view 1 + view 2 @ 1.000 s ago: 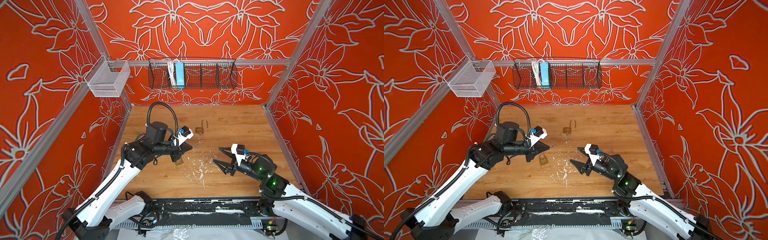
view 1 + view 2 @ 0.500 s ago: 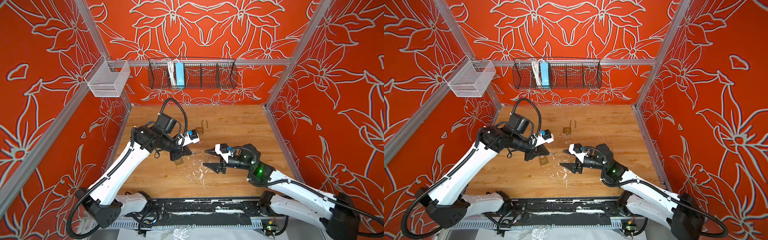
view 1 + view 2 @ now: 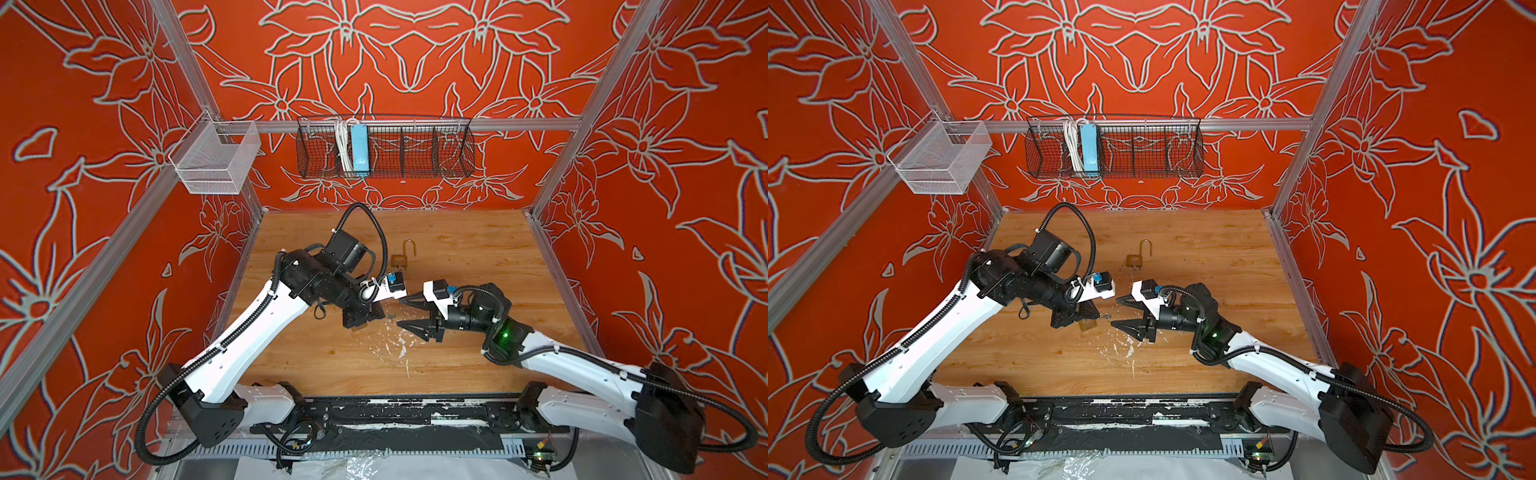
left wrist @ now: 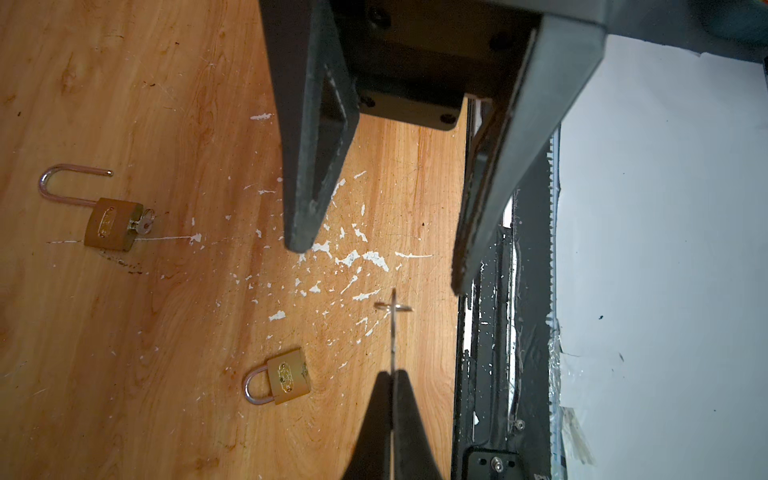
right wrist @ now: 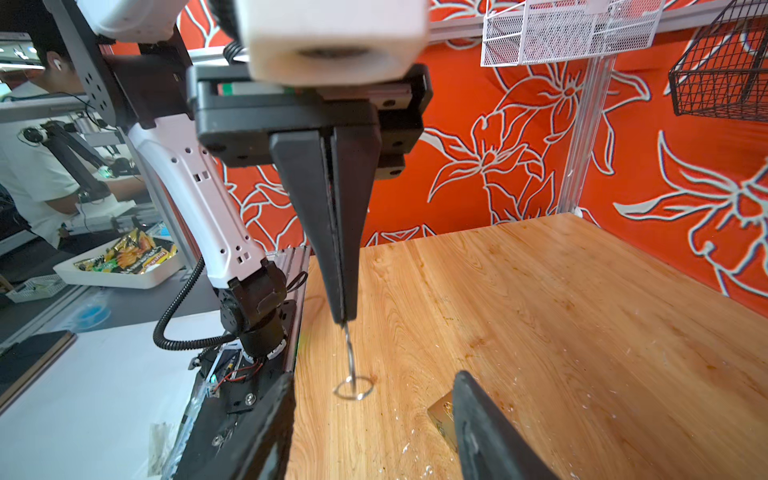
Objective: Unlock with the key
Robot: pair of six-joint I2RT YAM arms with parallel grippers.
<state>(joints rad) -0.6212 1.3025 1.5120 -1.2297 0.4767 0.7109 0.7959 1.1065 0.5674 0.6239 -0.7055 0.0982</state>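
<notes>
Walls (image 3: pixel 415 62): orange-red with white floral line print, on three sides. Aluminium posts (image 3: pixel 585 108) stand at the back corners, with a cross rail (image 3: pixel 519 123) along the back. A black wire basket (image 3: pixel 415 153) hangs off the rail, holding a blue box (image 3: pixel 358 145) and white cable (image 3: pixel 341 145) in its left part. White mesh basket (image 3: pixel 216 162) sits at the left corner. Desk (image 3: pixel 478 257) is light wood planks, with white paint flecks (image 4: pixel 376 259) mid-surface. Light is even. Past the open front: a person in white (image 5: pixel 25 183) and a white tray (image 5: pixel 116 280) of snack packs.

Wooden tabletop (image 3: pixel 478 257), which was scuffed with white flecks (image 4: pixel 349 257) at its middle. Two brass padlocks lay flat on it, well apart: an open padlock (image 4: pixel 110 224) toward the back and a closed padlock (image 4: pixel 286 376) nearer the front.
</notes>
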